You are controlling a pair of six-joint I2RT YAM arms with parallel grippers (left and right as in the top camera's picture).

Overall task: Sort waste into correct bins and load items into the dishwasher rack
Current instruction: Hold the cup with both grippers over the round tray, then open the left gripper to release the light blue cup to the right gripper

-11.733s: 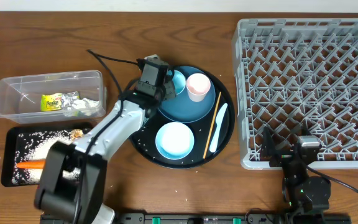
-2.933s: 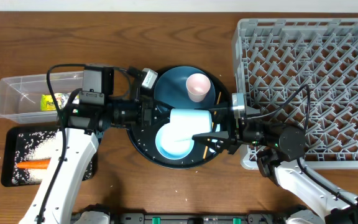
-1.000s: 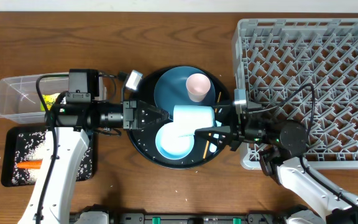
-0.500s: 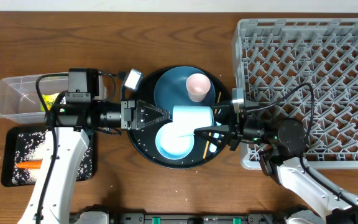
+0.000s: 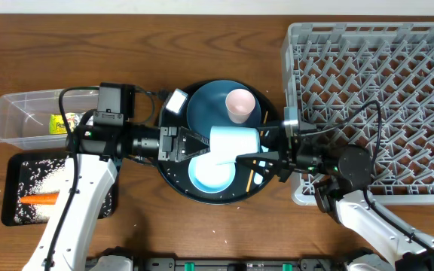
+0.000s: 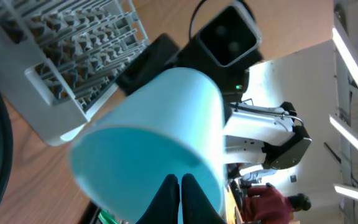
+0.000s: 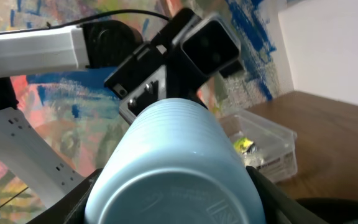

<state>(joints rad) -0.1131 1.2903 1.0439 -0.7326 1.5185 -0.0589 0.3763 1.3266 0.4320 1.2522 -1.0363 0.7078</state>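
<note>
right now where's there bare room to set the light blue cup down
The dishwasher rack holds nothing. Bare table runs along the far edge, beyond the clear tub and round black tray. Crowded: that tray, with the plate, pink cup and bowl, and the light-blue cup held above.

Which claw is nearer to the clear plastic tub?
Left. The left claw pinches the light-blue cup at its end facing the clear tub; the right claw grips the cup's opposite end, farther away.

Overhead top-down; both wrist views close on light-blue cup [image 5: 233, 141].
</note>
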